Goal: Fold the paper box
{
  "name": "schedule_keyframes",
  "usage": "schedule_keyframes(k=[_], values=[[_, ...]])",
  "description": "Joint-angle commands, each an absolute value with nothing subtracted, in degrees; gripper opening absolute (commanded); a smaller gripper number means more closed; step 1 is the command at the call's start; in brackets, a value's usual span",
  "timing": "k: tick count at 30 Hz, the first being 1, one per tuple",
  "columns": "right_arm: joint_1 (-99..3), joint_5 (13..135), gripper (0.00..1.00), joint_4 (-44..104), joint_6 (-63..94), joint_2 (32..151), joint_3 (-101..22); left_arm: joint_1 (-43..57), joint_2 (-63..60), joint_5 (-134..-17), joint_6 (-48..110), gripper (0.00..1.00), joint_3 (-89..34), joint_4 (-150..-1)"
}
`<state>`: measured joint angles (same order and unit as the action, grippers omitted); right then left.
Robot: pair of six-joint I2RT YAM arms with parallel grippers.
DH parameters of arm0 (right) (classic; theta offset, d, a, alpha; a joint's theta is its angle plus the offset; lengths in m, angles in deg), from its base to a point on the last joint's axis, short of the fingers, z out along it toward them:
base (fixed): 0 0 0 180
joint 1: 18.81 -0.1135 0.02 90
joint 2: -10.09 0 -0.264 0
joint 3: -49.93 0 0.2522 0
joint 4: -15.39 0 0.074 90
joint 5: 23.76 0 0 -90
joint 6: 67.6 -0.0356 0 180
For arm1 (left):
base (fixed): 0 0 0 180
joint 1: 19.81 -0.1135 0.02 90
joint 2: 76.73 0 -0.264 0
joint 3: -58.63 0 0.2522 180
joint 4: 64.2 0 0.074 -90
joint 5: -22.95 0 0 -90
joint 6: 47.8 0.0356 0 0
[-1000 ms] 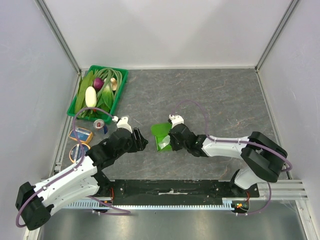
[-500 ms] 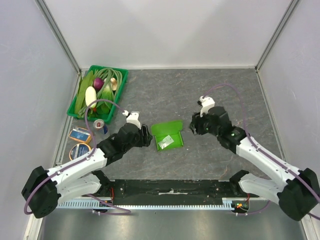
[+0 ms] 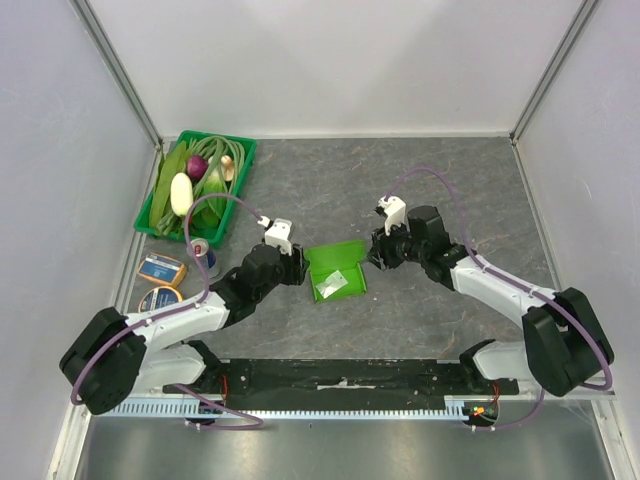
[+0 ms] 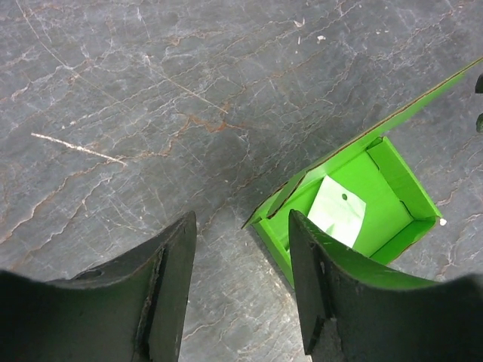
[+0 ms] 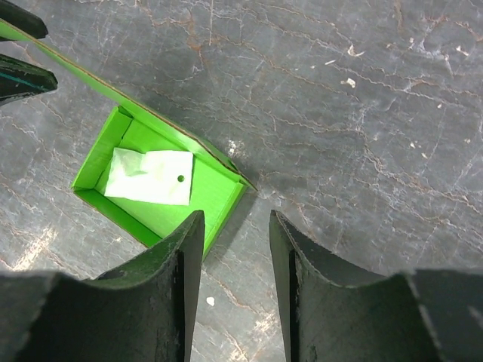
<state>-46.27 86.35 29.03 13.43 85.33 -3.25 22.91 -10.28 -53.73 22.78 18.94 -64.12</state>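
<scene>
Left gripper (image 4: 241,226) is open, nothing between the fingers. It sits low at the left side of the box (image 3: 335,270), one finger just beside the far left corner; contact can't be confirmed from the wrist view. Right gripper (image 5: 236,219) is likewise open and empty, just off the box's right corner, apparently not touching.

Box lies on the counter (image 3: 450,190) about midway between the left and right edges, somewhat nearer the near edge, between the two grippers. Four low walls stand up as a tray. Lid flap (image 3: 333,252) on the far side is open, tilted back. White paper slip (image 5: 151,177) with a small punched hole lies flat inside. Crate (image 3: 247,170) of vegetables in the far left corner and tins (image 3: 162,269) at the left edge are well apart from the work.

Judged step: tray formed, closing not yet done. Next move probably calls for one gripper to steady a wall while the other catches the flap's free edge and swings it over toward the near wall. Thin card, so a light pinch is wanted, or the walls may splay.
</scene>
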Motion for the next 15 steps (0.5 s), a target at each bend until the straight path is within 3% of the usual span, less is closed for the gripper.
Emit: schedule_keyframes(k=[1,7,15], values=[[-46.1,88.7,0.47,21.0,17.2,85.6,-1.3,22.5,-10.1,-54.1,27.6,0.58,21.1,-54.9],[-46.1,88.2,0.47,20.8,18.7,87.8,-4.3,21.6,-8.7,-54.6,29.0,0.52,20.0,-55.3],[-46.1,89.3,0.44,20.1,19.7,89.1,-5.1,21.5,-7.5,-56.5,29.1,0.51,18.2,-55.7]])
